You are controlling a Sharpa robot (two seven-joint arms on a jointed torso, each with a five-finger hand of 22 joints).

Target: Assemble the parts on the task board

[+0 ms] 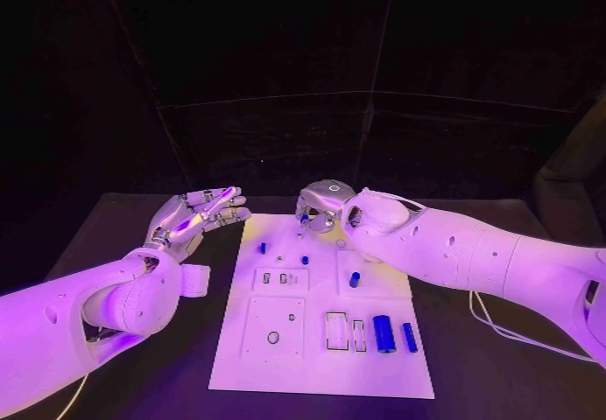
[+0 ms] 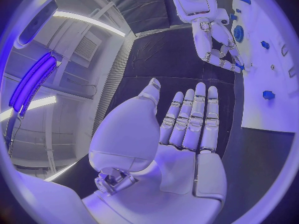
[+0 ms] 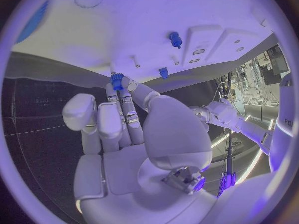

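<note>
Currently right hand (image 3: 124, 134) pinches a small blue part (image 3: 116, 80) at the board's (image 1: 316, 367) far edge; keep it upright over its hole. Left hand (image 1: 196, 219) spread, idle.

White rectangular task board (image 1: 316, 350) on matte black table (image 1: 505, 367). Small blue parts on it: thick blue cylinder (image 1: 383, 334), thinner blue rod (image 1: 409, 337), short blue peg (image 1: 355, 280), tiny blue stud (image 1: 263, 248). White-shelled arms; silver left hand (image 1: 196, 219) and silver right hand (image 1: 322, 208). Right hand's fingertips (image 3: 124, 92) carry a blue ridged piece (image 3: 116, 80).
</note>
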